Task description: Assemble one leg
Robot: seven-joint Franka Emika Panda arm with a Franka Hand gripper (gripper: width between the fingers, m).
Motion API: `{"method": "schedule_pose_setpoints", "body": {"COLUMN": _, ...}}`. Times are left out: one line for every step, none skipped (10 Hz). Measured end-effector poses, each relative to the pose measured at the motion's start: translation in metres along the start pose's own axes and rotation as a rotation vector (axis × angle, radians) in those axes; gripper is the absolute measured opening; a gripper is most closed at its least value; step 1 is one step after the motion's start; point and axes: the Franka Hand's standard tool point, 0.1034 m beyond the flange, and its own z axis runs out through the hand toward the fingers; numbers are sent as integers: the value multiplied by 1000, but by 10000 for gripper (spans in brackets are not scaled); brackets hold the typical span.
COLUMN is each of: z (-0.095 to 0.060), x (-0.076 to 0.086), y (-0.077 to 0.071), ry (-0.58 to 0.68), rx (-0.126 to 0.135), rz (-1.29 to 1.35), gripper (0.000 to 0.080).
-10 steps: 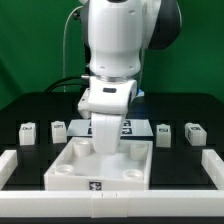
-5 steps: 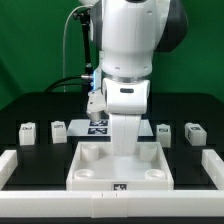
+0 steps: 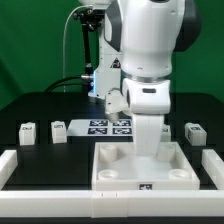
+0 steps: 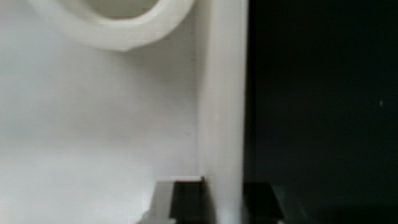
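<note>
My gripper (image 3: 150, 150) is shut on the rim wall of a large white square panel (image 3: 115, 160) with round corner holes, which sits low at the table's front. In the wrist view the two dark fingertips (image 4: 183, 203) straddle the panel's upright wall (image 4: 221, 100), with the gripper (image 4: 226, 203) closed across it. A round hole rim (image 4: 125, 25) shows beside it. Small white tagged legs stand in a row behind: two at the exterior view's left (image 3: 27, 133) (image 3: 58, 130) and two at the right (image 3: 194, 132). The arm partly hides the inner right one.
The marker board (image 3: 108, 125) lies behind the panel, partly covered by the arm. A low white fence runs along the exterior view's left (image 3: 8, 165), right (image 3: 212, 163) and front. The tabletop is black; cables hang at the back.
The gripper and the panel it holds have moved steadily toward the exterior view's right. The arm now partly covers the inner right leg. The other legs have not moved.
</note>
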Motion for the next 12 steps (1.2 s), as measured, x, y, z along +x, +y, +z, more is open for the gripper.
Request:
{"method": "schedule_pose_setpoints", "body": {"z": 0, "x": 6, "y": 1, "ry": -1, "rx": -2, "rz": -10, "gripper": 77}}
{"method": "schedule_pose_setpoints", "body": {"z": -1, "x": 13, "y": 5, "ry": 0, "rx": -7, "rz": -15, "gripper": 77}}
{"method": "schedule_pose_setpoints", "body": {"z": -3, "x": 19, "y": 10, "ry": 2, "rx": -15, "rz": -25, "gripper": 77}}
{"method": "schedule_pose_setpoints", "body": {"z": -4, "x": 22, "y": 15, "ry": 2, "rx": -20, "rz": -26, "gripper": 77}}
{"method": "schedule_pose_setpoints", "body": {"z": -5, "x": 25, "y": 20, "ry": 3, "rx": -26, "rz": -21, "gripper": 76}}
{"method": "schedule_pose_setpoints", "body": {"z": -6, "x": 28, "y": 24, "ry": 4, "rx": -28, "rz": -4, "gripper": 76}}
{"method": "schedule_pose_setpoints", "body": {"z": -6, "x": 28, "y": 24, "ry": 4, "rx": -29, "rz": 14, "gripper": 76}}
{"method": "schedule_pose_setpoints", "body": {"z": -6, "x": 28, "y": 23, "ry": 6, "rx": -31, "rz": 47, "gripper": 78}}
{"method": "schedule_pose_setpoints", "body": {"z": -4, "x": 29, "y": 20, "ry": 5, "rx": -25, "rz": 76, "gripper": 78}}
{"method": "schedule_pose_setpoints", "body": {"z": -3, "x": 30, "y": 18, "ry": 5, "rx": -22, "rz": 89, "gripper": 312}}
{"method": "schedule_pose_setpoints", "body": {"z": -3, "x": 32, "y": 18, "ry": 6, "rx": -22, "rz": 103, "gripper": 447}}
{"method": "schedule_pose_setpoints", "body": {"z": -3, "x": 35, "y": 18, "ry": 6, "rx": -21, "rz": 105, "gripper": 447}}
